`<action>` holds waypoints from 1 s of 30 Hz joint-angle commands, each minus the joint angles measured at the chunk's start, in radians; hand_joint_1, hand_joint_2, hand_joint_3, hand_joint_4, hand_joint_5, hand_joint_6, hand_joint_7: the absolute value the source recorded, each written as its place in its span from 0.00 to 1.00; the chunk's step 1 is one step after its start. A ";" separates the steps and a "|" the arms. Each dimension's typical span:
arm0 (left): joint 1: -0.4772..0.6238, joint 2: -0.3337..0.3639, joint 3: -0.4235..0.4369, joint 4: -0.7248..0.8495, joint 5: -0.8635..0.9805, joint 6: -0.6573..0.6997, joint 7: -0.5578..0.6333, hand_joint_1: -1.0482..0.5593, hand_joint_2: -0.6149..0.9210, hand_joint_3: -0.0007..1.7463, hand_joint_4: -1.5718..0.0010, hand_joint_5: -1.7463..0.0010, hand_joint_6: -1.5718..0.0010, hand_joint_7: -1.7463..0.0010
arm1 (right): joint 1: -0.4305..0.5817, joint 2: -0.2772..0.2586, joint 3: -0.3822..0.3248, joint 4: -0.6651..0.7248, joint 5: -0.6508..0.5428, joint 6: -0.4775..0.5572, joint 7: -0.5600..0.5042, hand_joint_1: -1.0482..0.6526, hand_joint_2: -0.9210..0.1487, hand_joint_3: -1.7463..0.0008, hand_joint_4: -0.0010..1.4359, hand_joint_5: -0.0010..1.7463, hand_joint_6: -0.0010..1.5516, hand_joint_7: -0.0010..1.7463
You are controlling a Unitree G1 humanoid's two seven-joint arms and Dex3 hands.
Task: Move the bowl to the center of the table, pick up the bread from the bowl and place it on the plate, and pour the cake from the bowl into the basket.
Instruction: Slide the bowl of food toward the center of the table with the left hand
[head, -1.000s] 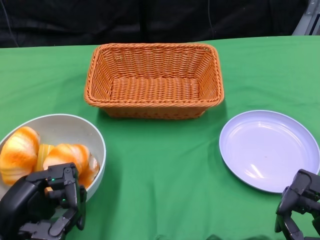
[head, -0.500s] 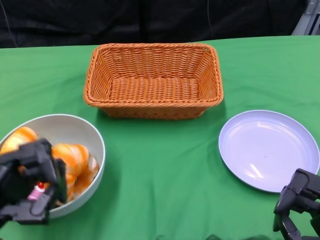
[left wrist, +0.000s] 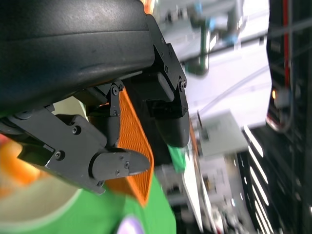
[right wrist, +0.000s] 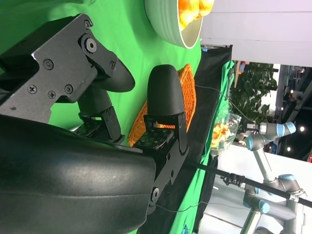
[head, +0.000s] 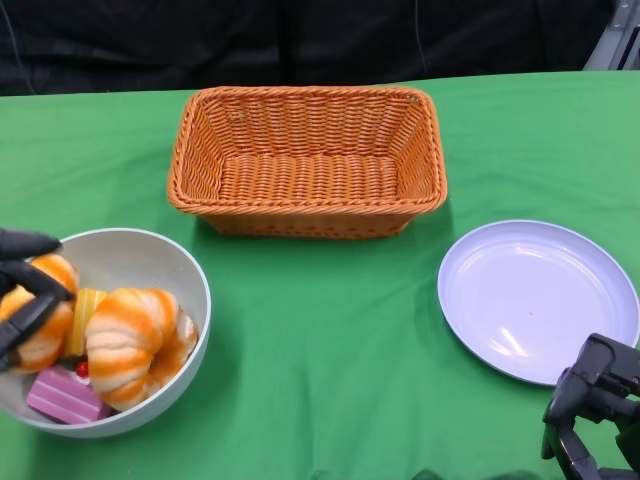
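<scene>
At the lower left of the head view we see the bowl (head: 120,330) on the green table (head: 320,330), holding bread (head: 130,345), a pink cake (head: 66,396) and another roll. Our left hand (head: 22,290) reaches in from the left edge over the bowl's rim, fingers (head: 30,283) apart, clear above the roll there. The basket (head: 307,160) sits upper centre, the plate (head: 540,300) at right. Our right hand (head: 595,415) rests lower right, fingers nearly closed, holding nothing.
</scene>
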 commanded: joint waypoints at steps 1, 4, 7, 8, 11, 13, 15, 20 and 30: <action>-0.048 0.041 0.035 0.096 0.062 -0.063 0.080 0.48 1.00 0.10 0.56 0.63 0.47 0.91 | 0.001 -0.006 -0.002 -0.010 -0.001 0.004 -0.008 0.62 0.47 0.27 0.49 0.98 0.43 0.83; -0.099 0.074 0.045 0.214 0.128 -0.129 0.139 0.45 1.00 0.08 0.56 0.76 0.48 0.96 | 0.000 -0.007 -0.002 -0.006 -0.003 0.001 -0.011 0.61 0.48 0.27 0.49 0.98 0.43 0.83; -0.131 0.088 0.037 0.281 0.171 -0.157 0.192 0.43 1.00 0.09 0.60 0.81 0.53 0.99 | -0.003 -0.008 -0.002 0.005 -0.001 -0.011 -0.006 0.62 0.47 0.26 0.49 0.98 0.43 0.83; -0.142 0.087 0.032 0.305 0.192 -0.152 0.224 0.42 1.00 0.10 0.62 0.82 0.54 0.99 | -0.004 -0.008 -0.002 0.008 0.000 -0.013 -0.005 0.62 0.47 0.26 0.49 0.98 0.43 0.83; -0.166 0.100 0.015 0.377 0.238 -0.154 0.276 0.36 1.00 0.15 0.69 0.88 0.65 1.00 | -0.004 -0.007 -0.001 0.009 0.005 -0.009 -0.004 0.62 0.48 0.26 0.50 0.98 0.43 0.83; -0.175 0.115 0.001 0.419 0.277 -0.165 0.309 0.33 1.00 0.17 0.72 0.90 0.69 1.00 | -0.006 -0.007 0.000 0.011 0.006 -0.008 -0.002 0.63 0.47 0.25 0.50 0.97 0.43 0.82; -0.186 0.127 -0.007 0.457 0.293 -0.168 0.324 0.32 1.00 0.18 0.74 0.92 0.70 1.00 | -0.006 -0.008 0.000 0.011 0.000 -0.009 -0.005 0.63 0.47 0.25 0.49 0.98 0.43 0.83; -0.229 0.178 -0.046 0.572 0.330 -0.136 0.322 0.27 1.00 0.23 0.77 0.95 0.75 1.00 | -0.008 -0.006 0.003 0.015 0.009 -0.007 0.001 0.63 0.46 0.26 0.49 0.98 0.42 0.83; -0.364 0.255 -0.153 0.840 0.401 -0.015 0.282 0.19 1.00 0.33 0.86 0.99 0.88 1.00 | -0.013 -0.003 0.008 0.025 0.004 -0.021 0.000 0.62 0.46 0.28 0.49 0.98 0.42 0.83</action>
